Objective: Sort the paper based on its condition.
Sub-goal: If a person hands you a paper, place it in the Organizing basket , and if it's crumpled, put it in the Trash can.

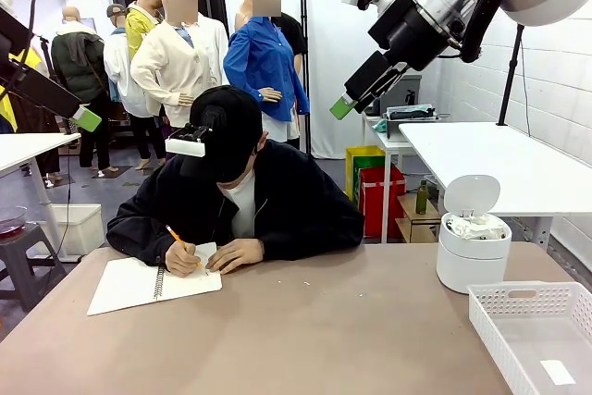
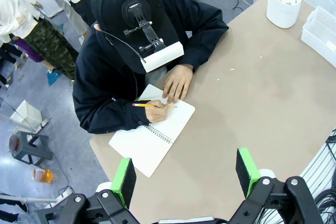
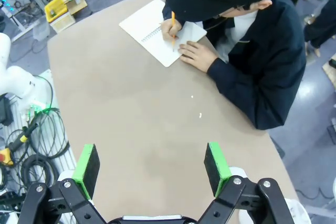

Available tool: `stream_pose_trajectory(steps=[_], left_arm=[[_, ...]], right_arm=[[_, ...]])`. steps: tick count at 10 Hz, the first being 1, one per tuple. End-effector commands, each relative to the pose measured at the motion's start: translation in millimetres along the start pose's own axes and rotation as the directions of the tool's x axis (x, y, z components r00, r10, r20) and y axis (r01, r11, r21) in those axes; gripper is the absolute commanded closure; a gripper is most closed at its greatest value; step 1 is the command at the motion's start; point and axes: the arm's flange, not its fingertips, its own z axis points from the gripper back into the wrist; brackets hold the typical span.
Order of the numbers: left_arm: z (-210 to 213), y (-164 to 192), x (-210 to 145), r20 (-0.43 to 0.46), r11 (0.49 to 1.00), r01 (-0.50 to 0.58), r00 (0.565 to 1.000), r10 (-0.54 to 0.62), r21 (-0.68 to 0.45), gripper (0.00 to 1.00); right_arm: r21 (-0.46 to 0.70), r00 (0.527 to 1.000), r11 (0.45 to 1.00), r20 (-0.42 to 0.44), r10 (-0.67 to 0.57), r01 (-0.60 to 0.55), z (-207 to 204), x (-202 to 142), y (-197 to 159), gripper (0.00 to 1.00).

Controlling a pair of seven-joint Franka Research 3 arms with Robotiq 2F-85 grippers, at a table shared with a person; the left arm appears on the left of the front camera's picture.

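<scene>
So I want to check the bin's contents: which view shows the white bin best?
The front view: the bin stands near and level at the table's right, lid up, crumpled paper visible inside. The left wrist view shows it small at the far corner, from above.

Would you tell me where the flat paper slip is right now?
In the front view, the flat paper slip lies inside the white basket at the table's near right corner, beside the round white bin.
</scene>
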Motion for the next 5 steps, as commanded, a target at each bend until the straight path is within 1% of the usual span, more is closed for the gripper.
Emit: stream_pose_trajectory(steps=[1,5], left_arm=[[0.5,0.5,-0.2,0.001,1.000,-0.001,1.000,0.001,0.001,0.00],[0.5,0.5,-0.2,0.001,1.000,-0.001,1.000,0.001,0.001,0.00]], right_arm=[[0.008,1.000,1.000,0.008,-0.006,0.006,-0.2,-0.4,1.8,0.00],[0.008,1.000,1.000,0.008,-0.006,0.006,-0.2,-0.4,1.8,0.00]])
